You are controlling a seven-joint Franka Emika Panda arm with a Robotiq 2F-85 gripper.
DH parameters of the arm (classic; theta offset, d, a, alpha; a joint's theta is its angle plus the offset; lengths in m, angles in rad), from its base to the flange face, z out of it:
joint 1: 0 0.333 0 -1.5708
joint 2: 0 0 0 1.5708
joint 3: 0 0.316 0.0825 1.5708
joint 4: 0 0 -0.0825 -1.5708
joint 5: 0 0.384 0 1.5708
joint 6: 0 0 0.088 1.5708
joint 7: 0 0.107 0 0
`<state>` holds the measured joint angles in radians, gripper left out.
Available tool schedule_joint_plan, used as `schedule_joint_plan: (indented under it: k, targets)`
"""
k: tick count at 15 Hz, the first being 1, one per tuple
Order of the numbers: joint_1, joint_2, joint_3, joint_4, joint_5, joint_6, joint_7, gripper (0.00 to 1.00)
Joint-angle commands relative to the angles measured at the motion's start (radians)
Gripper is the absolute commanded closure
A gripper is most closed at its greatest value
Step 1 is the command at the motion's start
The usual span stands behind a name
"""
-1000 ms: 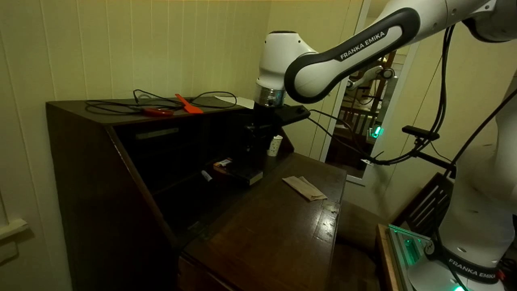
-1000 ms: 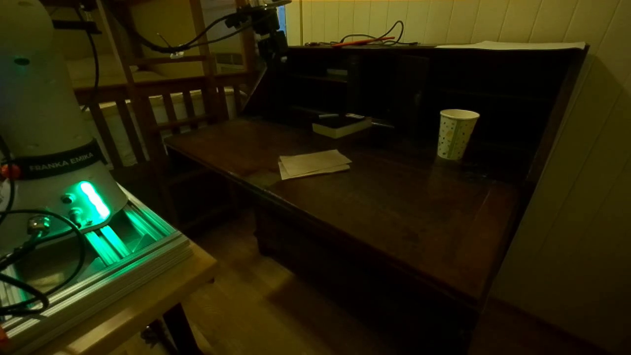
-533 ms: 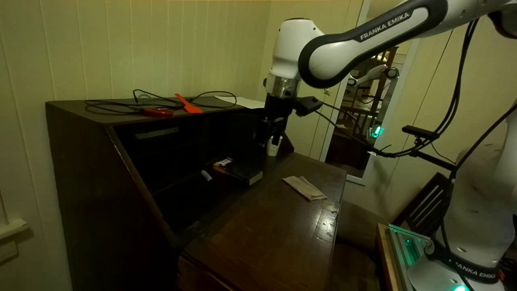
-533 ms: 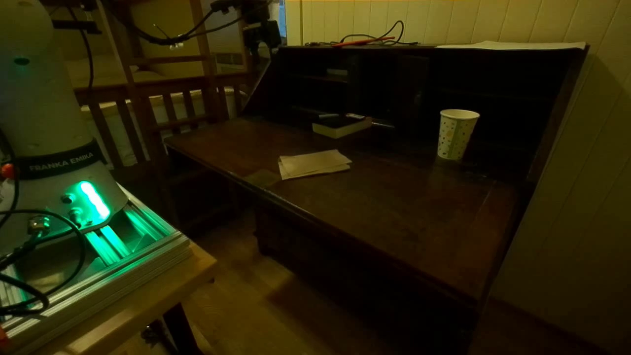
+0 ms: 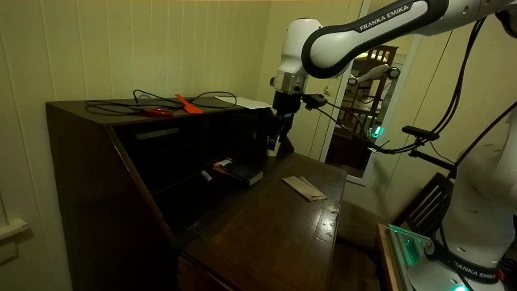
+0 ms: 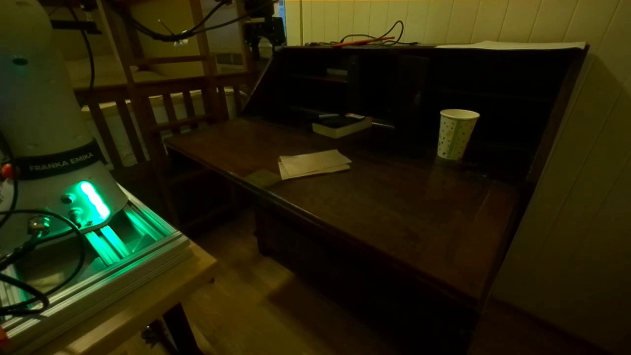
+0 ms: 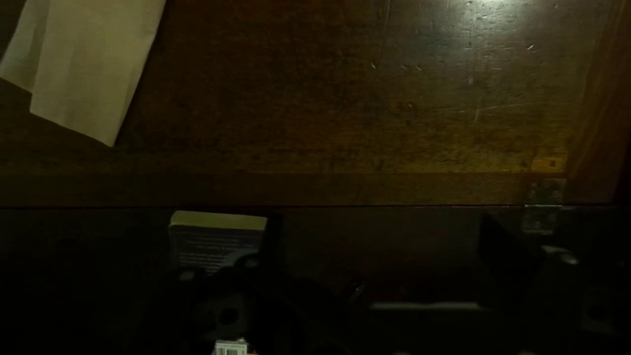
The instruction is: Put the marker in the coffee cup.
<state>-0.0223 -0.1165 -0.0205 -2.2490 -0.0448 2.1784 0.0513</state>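
The coffee cup (image 6: 457, 135), pale with a dotted pattern, stands upright on the desk. In an exterior view the cup (image 5: 273, 152) is partly hidden behind my gripper (image 5: 277, 139). My gripper (image 6: 265, 47) hangs high above the desk, at the end far from the cup. The marker (image 5: 206, 176), short and whitish, lies in the dark back part beside the book; it seems to show behind the book as a thin pale stick (image 6: 328, 116). In the wrist view my gripper (image 7: 382, 219) is open and empty, fingers wide apart. A small glint (image 7: 356, 292) between them may be the marker. The cup is out of that view.
A thick book (image 5: 238, 171) lies beside the marker. Folded paper (image 6: 315, 164) lies on the dark desk's (image 6: 419, 217) lowered front. Cables, a red-orange spatula (image 5: 188, 104) and a white sheet (image 5: 246, 102) lie on the desk's top. Dark shelves rise behind.
My gripper has moved right and slightly up in an exterior view and has turned, now covering part of the cup there. The cup, the marker and the book have not moved.
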Motion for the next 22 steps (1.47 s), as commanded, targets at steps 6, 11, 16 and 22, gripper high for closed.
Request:
schedule_joint_plan:
  k: [6, 11, 16, 22]
  targets:
    - [-0.005, 0.017, -0.005, 0.004, 0.001, 0.002, 0.022, 0.0]
    - [0.005, 0.159, 0.026, 0.09, 0.002, 0.162, 0.385, 0.0]
    - [0.039, 0.356, -0.003, 0.207, -0.041, 0.341, 0.686, 0.0]
    - [0.15, 0.602, -0.173, 0.395, -0.154, 0.404, 1.032, 0.0]
